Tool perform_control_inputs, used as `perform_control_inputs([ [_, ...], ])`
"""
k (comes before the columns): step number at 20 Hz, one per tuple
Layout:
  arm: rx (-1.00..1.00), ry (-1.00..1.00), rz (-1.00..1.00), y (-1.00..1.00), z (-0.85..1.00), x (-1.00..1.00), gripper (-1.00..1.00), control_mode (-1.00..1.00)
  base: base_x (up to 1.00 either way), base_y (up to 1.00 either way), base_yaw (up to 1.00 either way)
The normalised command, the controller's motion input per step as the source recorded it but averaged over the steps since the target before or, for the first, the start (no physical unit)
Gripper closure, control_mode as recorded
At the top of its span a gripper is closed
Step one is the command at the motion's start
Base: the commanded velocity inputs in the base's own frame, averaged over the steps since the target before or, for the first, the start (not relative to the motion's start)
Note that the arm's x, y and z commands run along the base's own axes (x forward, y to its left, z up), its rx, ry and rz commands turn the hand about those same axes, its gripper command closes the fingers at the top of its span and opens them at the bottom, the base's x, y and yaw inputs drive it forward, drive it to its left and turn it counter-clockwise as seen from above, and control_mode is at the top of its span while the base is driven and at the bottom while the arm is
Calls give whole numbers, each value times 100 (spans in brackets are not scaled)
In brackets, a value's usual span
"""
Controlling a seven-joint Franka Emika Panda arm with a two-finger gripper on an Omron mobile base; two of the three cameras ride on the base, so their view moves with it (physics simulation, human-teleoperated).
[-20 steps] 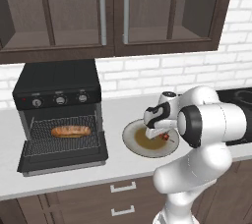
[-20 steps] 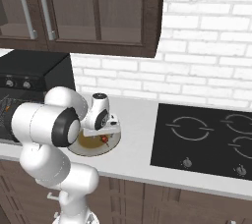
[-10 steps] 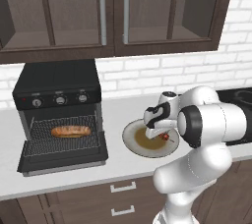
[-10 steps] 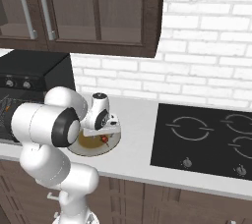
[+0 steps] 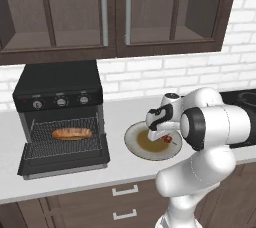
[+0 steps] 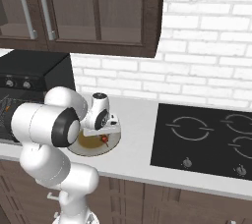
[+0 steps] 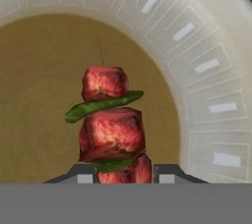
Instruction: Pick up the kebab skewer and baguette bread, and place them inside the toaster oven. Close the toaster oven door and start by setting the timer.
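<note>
— Where's the kebab skewer (image 7: 111, 120)?
— On the plate (image 5: 134, 144); my pincer (image 7: 123, 174) grips its meat. The baguette bread (image 5: 72, 133) lies on the toaster oven (image 5: 57, 92) rack.

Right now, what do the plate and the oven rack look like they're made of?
The plate: probably glazed ceramic, with a pale grey rim of raised bars around a brown centre. The oven rack: thin metal wire, by its silver-grey grid; the bread lies on it.

Glossy white rounded arm (image 5: 215, 127), dark joints, seemingly cable-free.
</note>
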Motion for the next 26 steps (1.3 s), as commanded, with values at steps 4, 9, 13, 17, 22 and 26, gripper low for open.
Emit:
perform_control_inputs([
  [4, 0, 0, 0, 0, 0, 0, 100, -100, 0, 0, 0],
  [9, 0, 0, 0, 0, 0, 0, 100, -100, 0, 0, 0],
  [13, 0, 1, 1, 0, 2, 0, 100, -100, 0, 0, 0],
  [17, 0, 2, 11, 0, 51, -8, 100, -100, 0, 0, 0],
  [22, 0, 0, 13, 5, 70, -13, 100, -100, 0, 0, 0],
  [26, 0, 1, 18, 17, 72, -23, 100, -100, 0, 0, 0],
])
